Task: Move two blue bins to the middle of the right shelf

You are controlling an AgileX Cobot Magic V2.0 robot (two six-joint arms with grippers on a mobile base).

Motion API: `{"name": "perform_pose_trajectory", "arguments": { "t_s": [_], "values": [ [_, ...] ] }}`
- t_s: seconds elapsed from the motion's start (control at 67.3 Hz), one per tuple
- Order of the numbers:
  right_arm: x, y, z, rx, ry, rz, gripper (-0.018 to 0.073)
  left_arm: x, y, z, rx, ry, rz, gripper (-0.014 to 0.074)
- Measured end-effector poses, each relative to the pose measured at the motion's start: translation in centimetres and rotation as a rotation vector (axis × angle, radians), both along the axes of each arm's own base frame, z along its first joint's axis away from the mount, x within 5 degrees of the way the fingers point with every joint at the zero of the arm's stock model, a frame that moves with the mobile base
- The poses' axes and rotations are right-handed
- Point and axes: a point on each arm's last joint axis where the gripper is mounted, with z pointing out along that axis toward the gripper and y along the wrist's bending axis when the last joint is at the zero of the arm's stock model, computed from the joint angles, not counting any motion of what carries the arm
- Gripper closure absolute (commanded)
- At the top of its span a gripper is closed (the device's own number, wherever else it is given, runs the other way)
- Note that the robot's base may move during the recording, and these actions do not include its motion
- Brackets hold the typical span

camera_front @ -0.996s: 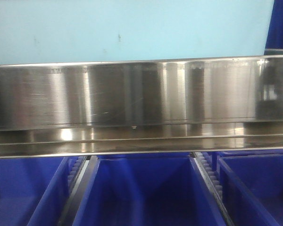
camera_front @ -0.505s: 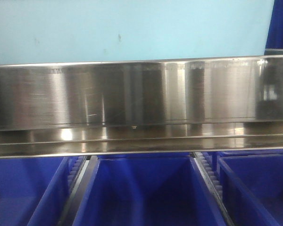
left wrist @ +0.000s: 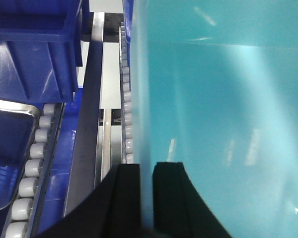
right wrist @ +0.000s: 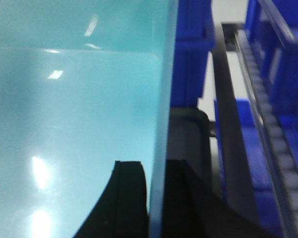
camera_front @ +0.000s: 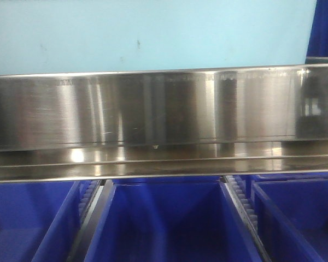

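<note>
My left gripper (left wrist: pixel 146 171) and right gripper (right wrist: pixel 156 168) each pinch a wall of one blue bin (camera_front: pixel 153 33) above the steel shelf rail (camera_front: pixel 153 109). I judge the placing unfinished, and the other is out of view.

A pale cyan plastic bin (camera_front: pixel 153 35) is above the brushed steel shelf rail (camera_front: pixel 164 109); three dark blue crates (camera_front: pixel 164 224) stand side by side below.

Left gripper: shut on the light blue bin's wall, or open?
Shut on it. In the left wrist view, the left gripper has black fingers either side of the light blue bin wall, pressed against it.
</note>
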Motion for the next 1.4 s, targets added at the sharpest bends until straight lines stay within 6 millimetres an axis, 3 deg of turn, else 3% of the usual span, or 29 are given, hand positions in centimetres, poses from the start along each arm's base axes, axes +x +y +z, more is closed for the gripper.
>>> {"name": "perform_pose_trajectory", "arguments": {
  "t_s": [0.178, 0.416, 0.758, 1.04, 1.323, 1.397],
  "values": [
    [-1.9, 0.8, 0.8, -0.073, -0.015, -0.079, 0.07, -0.4, -0.8, -0.1, 0.001, -0.015, 0.026, 0.0707],
    [-2.3, 1.1, -1.2, -0.084, 0.013, -0.086, 0.07, -1.4, -0.8, -1.8, 0.001, 0.013, 0.016, 0.0707],
    [-2.6, 1.1, -4.5, -0.093, 0.068, -0.075, 0.07, -1.8, -1.1, -5.8, 0.0, 0.06, -0.025, 0.0707],
    [-2.5, 1.4, -7.8, -0.107, 0.13, -0.065, 0.07, -1.5, -1.5, -10.4, 0.012, 0.14, -0.059, 0.0707],
    [-2.5, 1.4, -8.8, -0.106, 0.146, -0.067, 0.07, -1.6, -1.6, -10.7, 0.011, 0.137, -0.067, 0.0705],
    [-2.5, 1.4, -8.8, -0.105, 0.146, -0.068, 0.07, -1.6, -1.6, -10.7, 0.011, 0.137, -0.067, 0.0665]
  ]
}}
